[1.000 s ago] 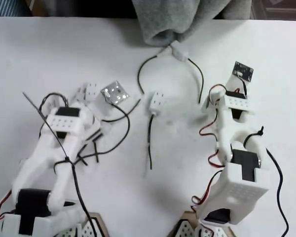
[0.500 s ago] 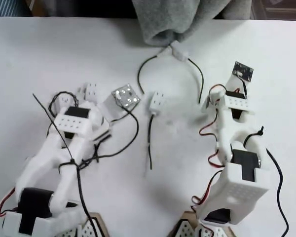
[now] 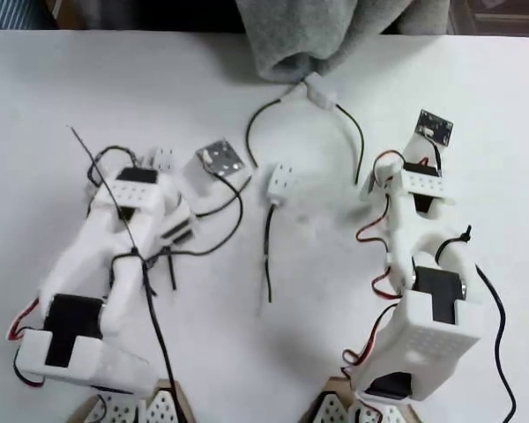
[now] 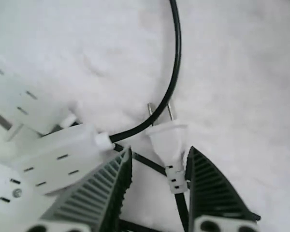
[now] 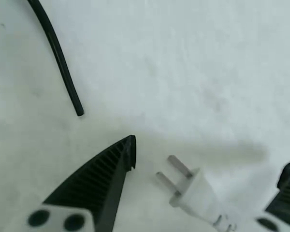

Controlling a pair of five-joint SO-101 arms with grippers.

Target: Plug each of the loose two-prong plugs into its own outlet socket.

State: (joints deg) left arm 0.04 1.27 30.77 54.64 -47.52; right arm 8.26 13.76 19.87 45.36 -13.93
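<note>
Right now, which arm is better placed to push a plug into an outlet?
Left. The left fingers straddle one plug, with an outlet block right beside it. The right fingers also flank another plug, but the middle outlet lies well apart from that arm.

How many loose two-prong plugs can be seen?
2: one plug lies inside the open left pincer, the other inside the open right pincer. More may hide under the arms.

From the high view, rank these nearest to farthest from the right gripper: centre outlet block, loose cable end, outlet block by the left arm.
1. loose cable end, right beside that arm.
2. centre outlet block, mid-table.
3. outlet block by the left arm, far side.
</note>
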